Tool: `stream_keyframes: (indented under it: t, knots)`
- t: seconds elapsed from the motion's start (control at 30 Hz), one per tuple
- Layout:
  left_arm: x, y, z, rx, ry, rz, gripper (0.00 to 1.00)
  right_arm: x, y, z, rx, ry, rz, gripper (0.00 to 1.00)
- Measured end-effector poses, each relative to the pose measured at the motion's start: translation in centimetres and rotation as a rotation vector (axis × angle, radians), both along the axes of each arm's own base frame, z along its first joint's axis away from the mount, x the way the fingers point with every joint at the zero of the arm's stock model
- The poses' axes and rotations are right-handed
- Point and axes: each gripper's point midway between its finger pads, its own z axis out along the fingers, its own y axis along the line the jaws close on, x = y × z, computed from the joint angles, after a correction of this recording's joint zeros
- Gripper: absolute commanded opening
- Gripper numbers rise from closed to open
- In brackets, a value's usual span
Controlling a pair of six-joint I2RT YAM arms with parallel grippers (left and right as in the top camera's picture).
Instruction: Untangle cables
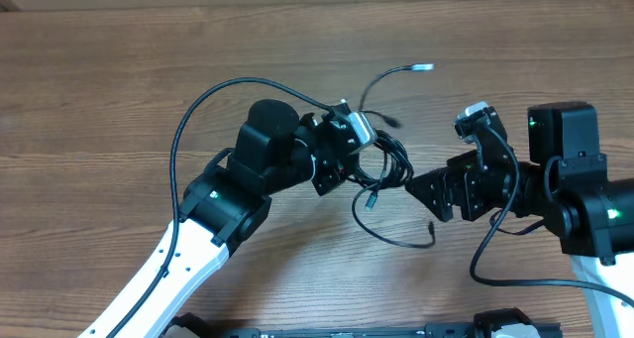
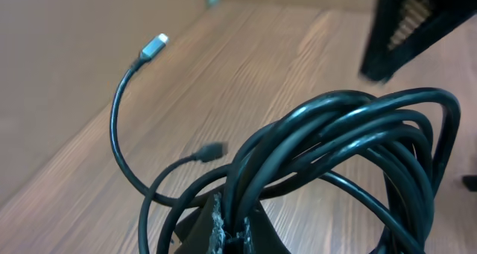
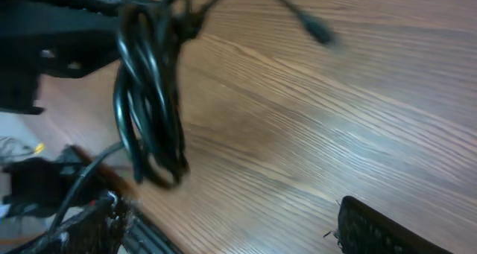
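Observation:
The cables [image 1: 386,168] are a tangled bundle of thin black cords. My left gripper [image 1: 349,158] is shut on the bundle and holds it above the table. In the left wrist view the jaws [image 2: 231,230] pinch several strands, and the loops [image 2: 350,127] rise above them. A silver-tipped end [image 1: 424,68] arcs out to the far side and also shows in the left wrist view [image 2: 154,45]. Other plug ends [image 1: 369,201] hang lower. My right gripper [image 1: 436,197] is open and empty, just right of the bundle. In the right wrist view the bundle [image 3: 149,97] hangs ahead of its spread fingers [image 3: 231,220].
The wooden table [image 1: 119,90] lies under both arms. A thick black wire [image 1: 203,105] loops from the left arm. Another thick wire [image 1: 495,269] hangs from the right arm near the front edge. One loose strand [image 1: 406,244] hangs in the air below the bundle.

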Motion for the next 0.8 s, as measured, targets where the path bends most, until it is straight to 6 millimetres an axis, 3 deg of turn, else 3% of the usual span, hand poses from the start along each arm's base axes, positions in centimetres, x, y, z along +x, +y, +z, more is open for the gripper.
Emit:
stream_keyframes:
  t: [0.23,0.37,0.43,0.63,0.8]
  knots:
    - [-1.3,-1.1,0.7,-0.029,-0.014,-0.085,0.04,-1.0,1.8,1.4,0.097,-0.04,0.128,0.86]
    - [-2.3,-2.1,1.0,-0.038,-0.025,-0.126,0.04,-1.2,2.3,1.8,0.127,-0.05,0.158,0.8]
    - [-2.8,-2.7,1.3,-0.05,-0.039,-0.149,0.04,-1.3,2.5,2.0,0.136,-0.054,0.169,0.7]
    - [-3.7,-3.9,2.4,-0.08,-0.078,-0.193,0.07,-1.4,2.7,2.2,0.149,-0.062,0.184,0.07]
    - [-3.7,-3.9,2.4,-0.082,-0.081,-0.193,0.18,-1.5,2.6,2.1,0.148,-0.055,0.18,0.04]
